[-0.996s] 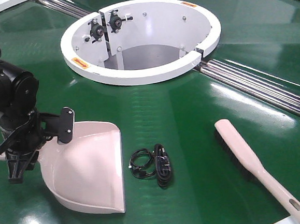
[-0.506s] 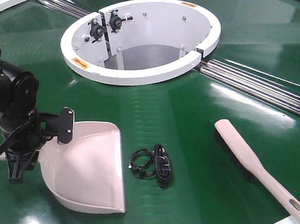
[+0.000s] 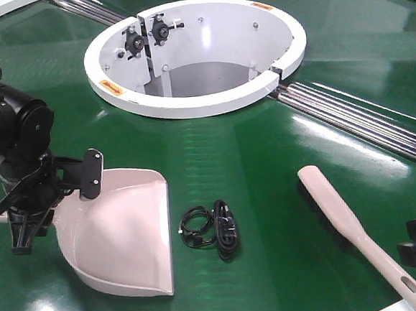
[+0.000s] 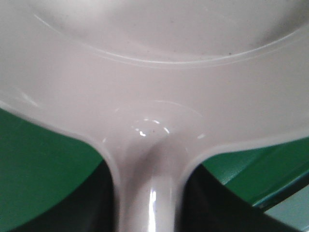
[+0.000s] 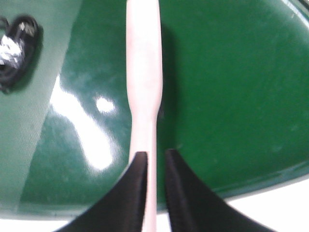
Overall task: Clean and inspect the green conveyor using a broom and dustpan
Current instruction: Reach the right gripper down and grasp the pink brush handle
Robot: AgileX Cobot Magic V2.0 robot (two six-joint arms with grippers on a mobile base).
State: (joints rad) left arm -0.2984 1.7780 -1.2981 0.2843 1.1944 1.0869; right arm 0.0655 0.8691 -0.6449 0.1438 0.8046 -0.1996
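Marking the white ring: illegible orange stickers (image 3: pixel 106 84).

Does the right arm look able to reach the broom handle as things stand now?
Probably yes. The right hand is lined up over the broom handle, fingers apart on either side, and nothing lies between; the black cable is well off to the side.
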